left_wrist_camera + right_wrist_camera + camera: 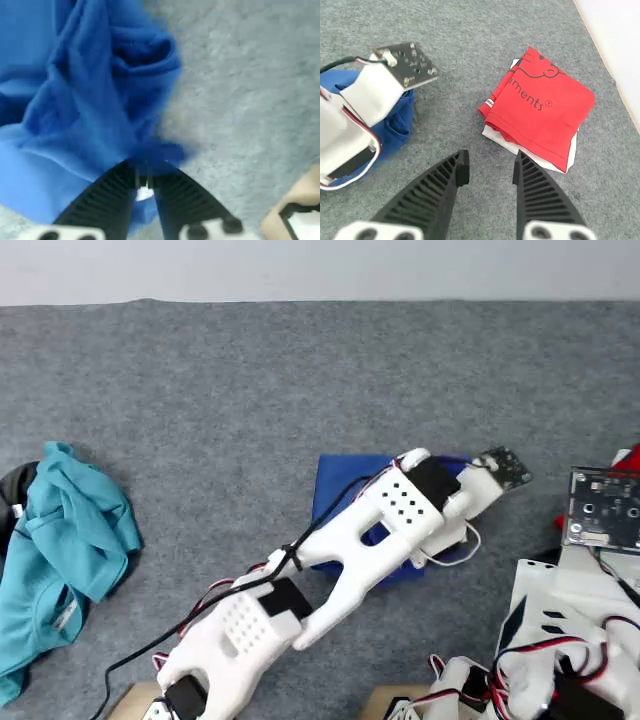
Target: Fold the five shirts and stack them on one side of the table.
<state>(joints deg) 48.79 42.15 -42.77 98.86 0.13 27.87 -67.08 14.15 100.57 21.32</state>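
Soft, light and limp by its look, the blue shirt (338, 490) lies on the table (200, 390), best taken at a hem, where the left gripper (145, 175) pinches it; the right gripper (490, 167) hangs open near the red shirt (540, 107).

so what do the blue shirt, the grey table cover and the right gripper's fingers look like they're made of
blue shirt: soft, matte knit, likely cotton jersey; it bunches into limp rounded folds.
grey table cover: looks like felt or short-pile carpet; matte, fuzzy, flecked.
right gripper fingers: hard black plastic, semi-matte, with fine ridges, possibly 3D-printed.
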